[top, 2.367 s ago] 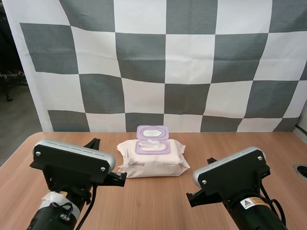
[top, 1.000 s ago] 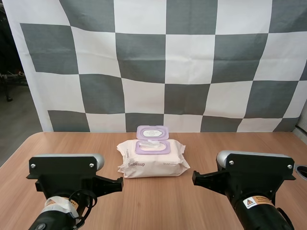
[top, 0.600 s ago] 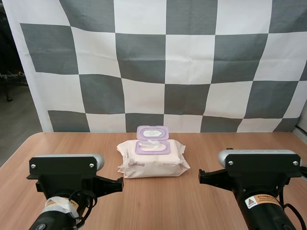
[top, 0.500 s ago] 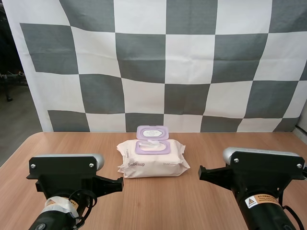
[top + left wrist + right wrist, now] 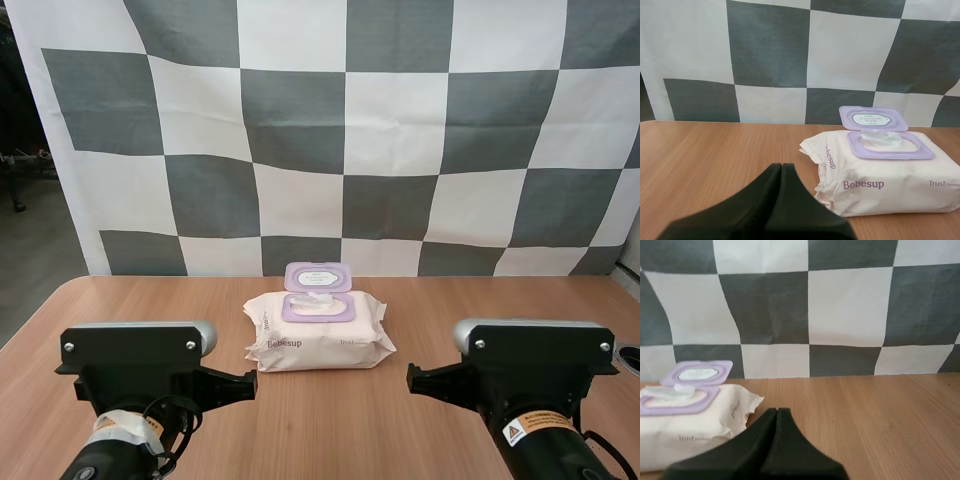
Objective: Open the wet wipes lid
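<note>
A cream pack of wet wipes (image 5: 318,335) lies at the table's middle, toward the back. Its purple lid (image 5: 318,277) stands flipped up behind the oval opening, where a white wipe (image 5: 313,298) pokes out. My left gripper (image 5: 781,167) is shut, its fingers pressed into one dark wedge, low over the table just in front and left of the wipes pack (image 5: 885,172) and apart from it. My right gripper (image 5: 777,412) is shut too, near the table, in front and right of the wipes pack (image 5: 690,410), not touching it. The raised lid (image 5: 872,118) (image 5: 699,373) shows in both wrist views.
The wooden table (image 5: 430,310) spreads bare to the left and right of the pack. Both arms sit near the front edge, one each side. A dark round fitting (image 5: 629,354) sits at the table's right edge.
Both arms have pulled back from the pack and levelled out near the front edge. In the last half second the right arm shifted slightly left. The lid stays up throughout.
</note>
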